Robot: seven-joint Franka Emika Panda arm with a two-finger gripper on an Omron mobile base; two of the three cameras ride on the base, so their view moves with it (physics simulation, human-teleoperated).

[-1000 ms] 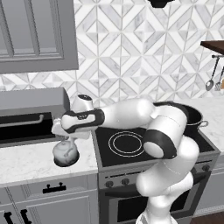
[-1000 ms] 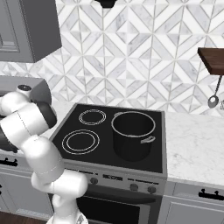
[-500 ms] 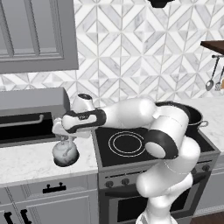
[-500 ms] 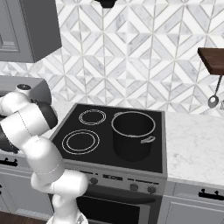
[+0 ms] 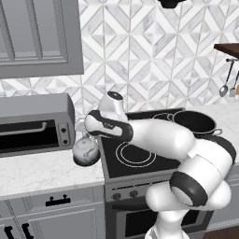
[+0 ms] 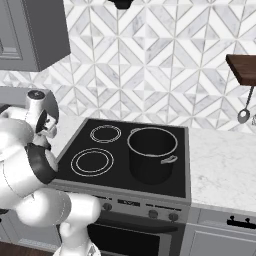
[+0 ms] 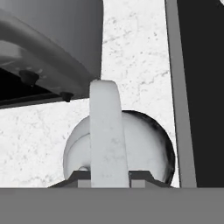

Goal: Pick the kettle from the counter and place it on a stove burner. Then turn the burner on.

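Observation:
The small silvery-white kettle (image 5: 85, 151) hangs just above the marble counter (image 5: 42, 170), near the cooktop's left edge. My gripper (image 5: 83, 134) is shut on the top of its arched handle (image 7: 107, 131), which runs up between my two fingertips in the hand view. Below the handle I see the kettle's round body (image 7: 144, 148) over the white counter (image 7: 140, 57). The large double-ring stove burner (image 5: 135, 154) lies to the kettle's right, at the front left of the black glass (image 6: 92, 162).
A grey toaster oven (image 5: 32, 123) stands on the counter just left of the kettle, close to it (image 7: 52, 43). A big black pot (image 6: 152, 152) fills the right side of the cooktop. Stove knobs (image 6: 107, 206) line the front panel. Utensils (image 5: 224, 88) hang at the far right.
The kettle has risen off the counter in my gripper and moved right toward the cooktop. The pot and toaster oven have stayed put.

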